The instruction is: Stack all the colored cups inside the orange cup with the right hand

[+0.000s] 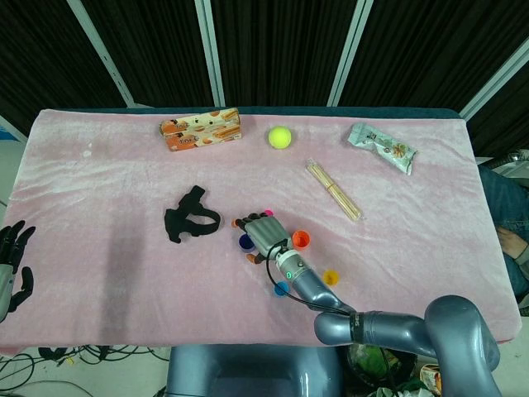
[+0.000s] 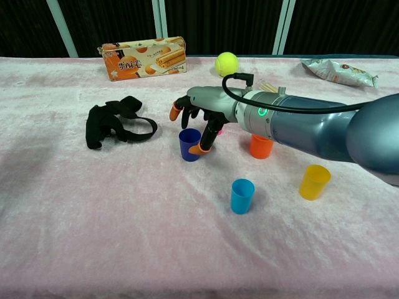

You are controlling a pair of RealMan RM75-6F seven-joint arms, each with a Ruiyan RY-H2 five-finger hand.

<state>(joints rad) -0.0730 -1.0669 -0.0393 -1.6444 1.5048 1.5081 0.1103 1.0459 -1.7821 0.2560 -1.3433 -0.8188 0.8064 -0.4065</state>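
The orange cup [image 1: 301, 240] [image 2: 261, 147] stands upright just right of my right hand [image 1: 263, 234] [image 2: 202, 115]. That hand hovers over the dark blue cup [image 1: 245, 241] [image 2: 189, 144] with its fingers spread. Its orange-tipped thumb is beside the cup's rim and nothing is held. A magenta cup [image 1: 266, 212] [image 2: 220, 132] is mostly hidden behind the hand. Nearer the front stand the light blue cup [image 1: 281, 288] [image 2: 242, 195] and the yellow cup [image 1: 331, 277] [image 2: 313, 182]. My left hand [image 1: 12, 265] hovers open above the table's left front edge.
A black strap [image 1: 192, 217] [image 2: 115, 124] lies left of the cups. At the back are a biscuit box [image 1: 201, 128] [image 2: 143, 58], a tennis ball [image 1: 280, 136] [image 2: 227, 63], wooden sticks [image 1: 333, 190] and a snack packet [image 1: 382, 147] [image 2: 340, 71].
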